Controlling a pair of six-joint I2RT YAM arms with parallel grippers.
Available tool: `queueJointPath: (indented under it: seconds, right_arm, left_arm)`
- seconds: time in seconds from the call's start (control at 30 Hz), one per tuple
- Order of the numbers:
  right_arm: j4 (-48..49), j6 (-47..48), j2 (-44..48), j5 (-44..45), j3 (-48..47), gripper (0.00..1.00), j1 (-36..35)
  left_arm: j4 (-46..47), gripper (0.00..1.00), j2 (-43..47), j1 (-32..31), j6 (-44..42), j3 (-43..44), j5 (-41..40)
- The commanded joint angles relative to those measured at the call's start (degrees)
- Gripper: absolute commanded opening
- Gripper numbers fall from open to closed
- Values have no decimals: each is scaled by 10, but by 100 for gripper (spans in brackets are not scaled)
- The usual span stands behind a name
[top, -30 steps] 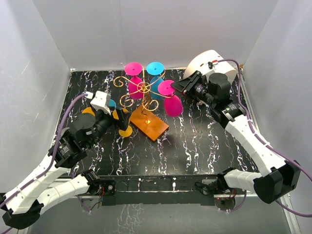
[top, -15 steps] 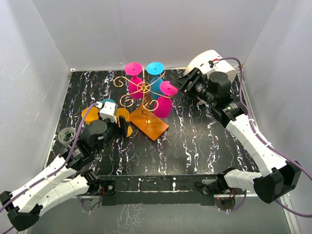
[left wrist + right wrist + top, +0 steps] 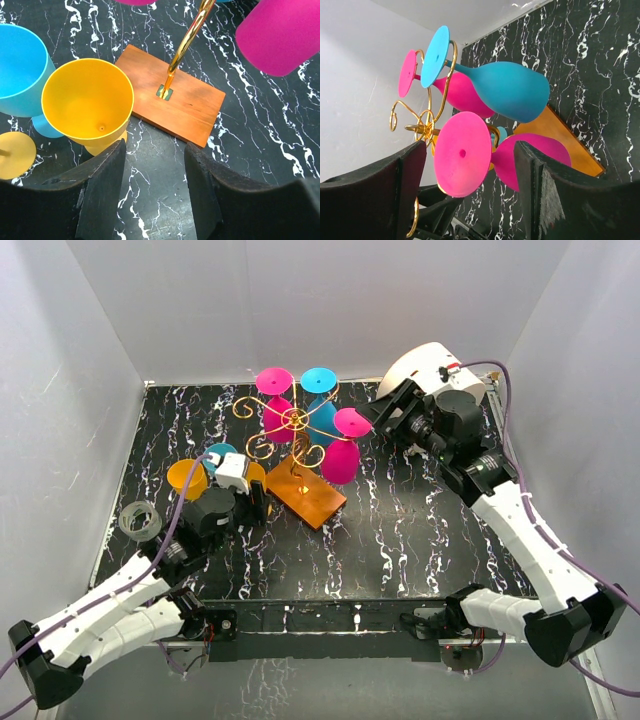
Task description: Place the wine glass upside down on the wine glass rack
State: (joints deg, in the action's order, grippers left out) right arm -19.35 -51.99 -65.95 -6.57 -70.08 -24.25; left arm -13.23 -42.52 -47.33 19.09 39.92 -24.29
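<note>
Black marbled worktop, white walls all round, and the gold wire rack sits about mid-table with a pink glass hanging upside down on the arm nearest the right end effector, whose fingers are spread wide either side of the glass's foot, not touching it. Left end effector hangs over an upright yellow glass just beside a blue glass, fingers apart, nothing between them.
</note>
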Motion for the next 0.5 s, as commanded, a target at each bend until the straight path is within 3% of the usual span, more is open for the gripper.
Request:
queueJointPath:
  seconds: [0.0,0.27,0.47]
  right_arm:
    - [5,15,36,37,-35,69,1]
    - [-9,20,64,61,-38,70,1]
    - [-14,21,74,71,-35,71,1]
  left_arm:
    - [51,48,-10,23,-1,-17,18]
    - [95,46,-44,137,3,-19,126]
    - [108,45,-66,157,-1,-28,165]
